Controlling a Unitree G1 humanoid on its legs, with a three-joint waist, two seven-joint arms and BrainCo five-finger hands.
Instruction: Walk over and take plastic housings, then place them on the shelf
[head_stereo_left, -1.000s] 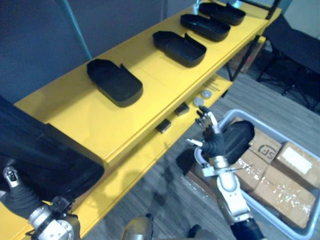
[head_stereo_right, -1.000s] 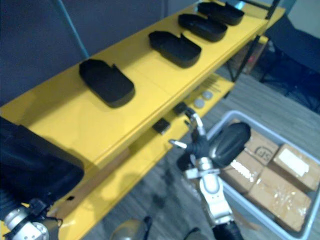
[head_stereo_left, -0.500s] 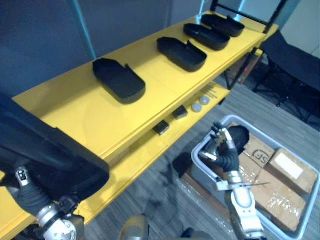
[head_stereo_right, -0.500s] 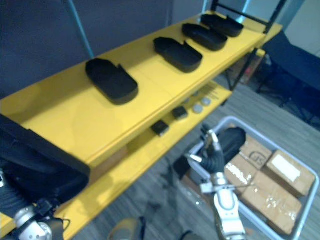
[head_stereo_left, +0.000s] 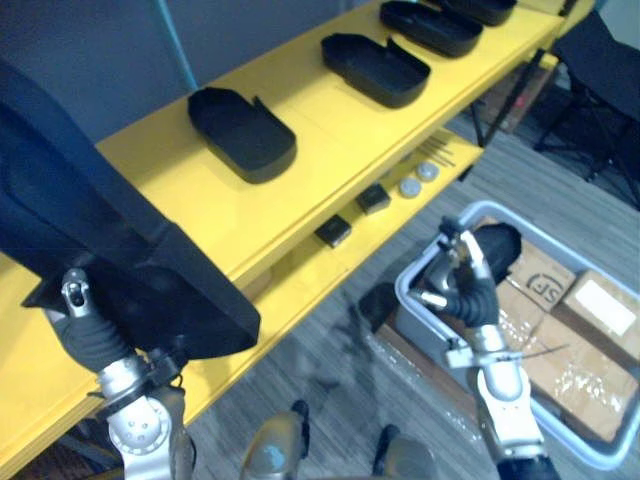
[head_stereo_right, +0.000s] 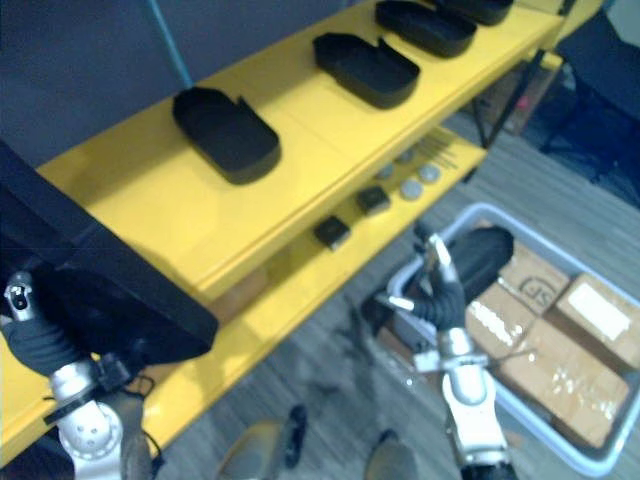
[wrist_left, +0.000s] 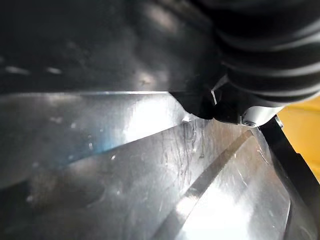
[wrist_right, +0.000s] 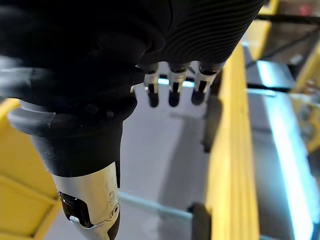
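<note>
Large black plastic housing on my left hand, right hand free.

The housing sits above my left hand, over the near end of the yellow shelf. My fingers are hidden beneath it, so I cannot tell their grip. Farther along the shelf from that hand lie smaller black plastic housings in a row. My right hand hangs relaxed, holding nothing, just above the rim of a grey plastic bin of cardboard boxes.

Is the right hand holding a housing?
No, the right hand has relaxed fingers with nothing in them.
</note>
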